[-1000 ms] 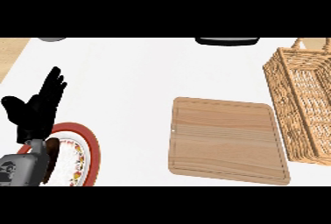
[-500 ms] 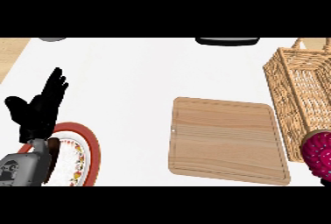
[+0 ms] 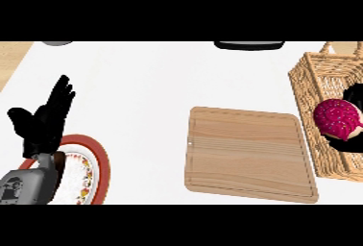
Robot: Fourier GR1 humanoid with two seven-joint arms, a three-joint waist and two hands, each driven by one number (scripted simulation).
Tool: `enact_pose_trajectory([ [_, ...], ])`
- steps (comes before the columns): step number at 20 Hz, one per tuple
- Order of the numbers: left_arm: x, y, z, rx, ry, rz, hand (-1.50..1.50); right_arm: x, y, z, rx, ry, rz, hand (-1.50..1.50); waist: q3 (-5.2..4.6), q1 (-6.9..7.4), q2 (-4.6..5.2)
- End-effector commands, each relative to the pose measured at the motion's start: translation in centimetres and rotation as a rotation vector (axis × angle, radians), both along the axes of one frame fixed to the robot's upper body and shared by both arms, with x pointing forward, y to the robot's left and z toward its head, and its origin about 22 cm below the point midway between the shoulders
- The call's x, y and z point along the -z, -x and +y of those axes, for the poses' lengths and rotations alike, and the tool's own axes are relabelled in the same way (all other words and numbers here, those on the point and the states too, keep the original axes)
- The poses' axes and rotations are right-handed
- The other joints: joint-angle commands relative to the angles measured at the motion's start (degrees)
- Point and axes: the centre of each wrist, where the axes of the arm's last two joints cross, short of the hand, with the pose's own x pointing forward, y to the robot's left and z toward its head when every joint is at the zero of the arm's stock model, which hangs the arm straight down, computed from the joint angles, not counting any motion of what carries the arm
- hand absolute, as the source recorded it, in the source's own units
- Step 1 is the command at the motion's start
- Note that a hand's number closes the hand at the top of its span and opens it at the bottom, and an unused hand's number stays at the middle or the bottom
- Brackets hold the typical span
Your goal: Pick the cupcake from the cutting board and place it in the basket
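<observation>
The black right hand (image 3: pixel 353 94) is seen in the head view at the right edge, its fingers curled round the magenta-frosted sprinkled cupcake (image 3: pixel 336 118), which is held over the woven wicker basket (image 3: pixel 308 81), clear of the pale wooden cutting board (image 3: pixel 248 153); the left hand (image 3: pixel 42 127) is rested open above the red-rimmed round plate (image 3: pixel 101 163); if the cupcake is released this near the basket's wall, it could be caught on the rim or toppled onto its frosting.

R hand (image 3: pixel 354 94) curls round pink cupcake (image 3: pixel 337 118) w/in outline of wicker basket (image 3: pixel 310 96), view's right. Wooden cutting board (image 3: pixel 248 153) lies just beside basket. L hand (image 3: pixel 44 120) rests open, fingers up, at left, overlapping 1 red-rimmed plate (image 3: pixel 102 166).
</observation>
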Motion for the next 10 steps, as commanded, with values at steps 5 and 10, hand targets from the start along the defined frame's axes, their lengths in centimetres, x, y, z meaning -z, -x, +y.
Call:
enact_pose_trajectory([
  [5, 0.4, -1.7, 0.4, -0.023, -0.016, 0.001, 0.00, 1.0, -3.3, -3.1, -0.038, -0.045, 0.063, 1.50, 0.01, -0.59, -0.01],
  [10, -0.7, 0.3, 1.2, 0.004, -0.007, 0.005, 0.00, 0.6, -4.8, -5.7, -0.021, -0.084, 0.063, 1.50, 0.01, -0.33, -0.10],
])
